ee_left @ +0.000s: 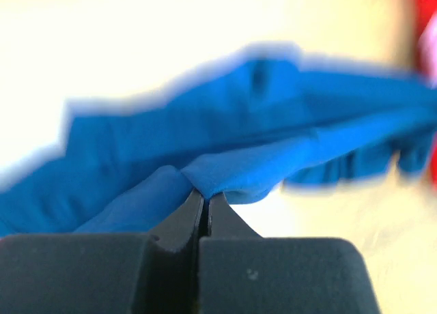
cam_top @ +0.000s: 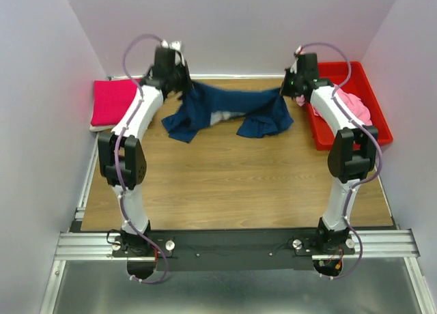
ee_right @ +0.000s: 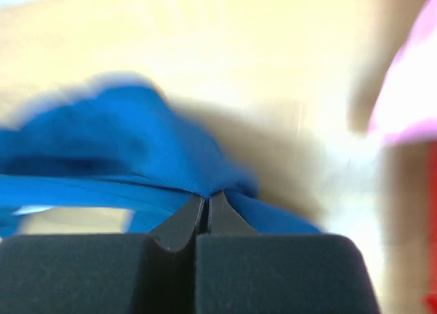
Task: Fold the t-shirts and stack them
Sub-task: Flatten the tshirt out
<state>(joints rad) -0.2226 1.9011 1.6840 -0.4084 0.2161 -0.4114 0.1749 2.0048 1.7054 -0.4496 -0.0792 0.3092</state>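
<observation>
The navy blue t-shirt [cam_top: 229,109] hangs stretched between both arms above the far part of the table, its lower folds drooping onto the wood. My left gripper [cam_top: 186,84] is shut on its left end, the cloth [ee_left: 225,150] pinched at the fingertips [ee_left: 192,203]. At the shirt's right end my right gripper [cam_top: 285,90] is shut too, with blue fabric [ee_right: 116,150] caught between its jaws. A folded magenta t-shirt [cam_top: 113,102] lies at the far left. The light pink t-shirt [cam_top: 355,106] sits crumpled in the red bin.
The red plastic bin [cam_top: 372,133] stands at the far right beside the right arm. Grey walls close in the table on three sides. Bare wooden tabletop [cam_top: 232,184] lies between the shirt and the arm bases.
</observation>
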